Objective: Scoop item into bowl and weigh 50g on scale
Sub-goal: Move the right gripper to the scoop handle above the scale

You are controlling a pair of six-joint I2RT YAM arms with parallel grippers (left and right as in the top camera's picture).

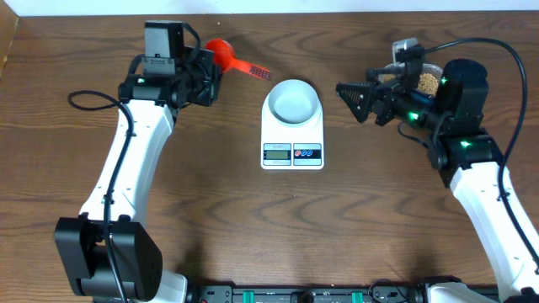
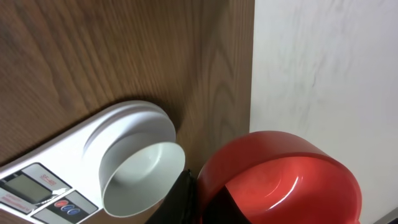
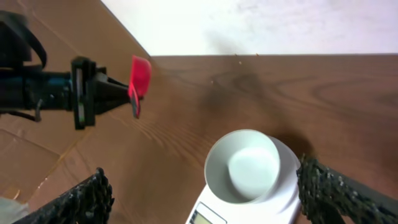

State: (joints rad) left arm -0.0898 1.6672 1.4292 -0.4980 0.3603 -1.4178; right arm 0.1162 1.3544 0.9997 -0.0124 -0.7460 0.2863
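Red plastic scoop (image 1: 223, 52) gripped in left claw (image 1: 210, 77), jaws closed on it, near far edge of dark wooden bench (image 1: 210, 194), left of scale. Small round pale bluish-white bowl (image 1: 292, 101) sits on rear half of flat white rectangular kitchen scale (image 1: 291, 139), grey display facing front. Right claw (image 1: 354, 98) spread wide, holding nothing, near bowl's right side, pointing at it. Small round tan-yellow beans (image 1: 428, 82) lie in clear plastic tub (image 1: 435, 69) behind right arm, well apart from bowl

Overhead looks straight down; both wrist views closely face the bowl (image 2: 144, 177).
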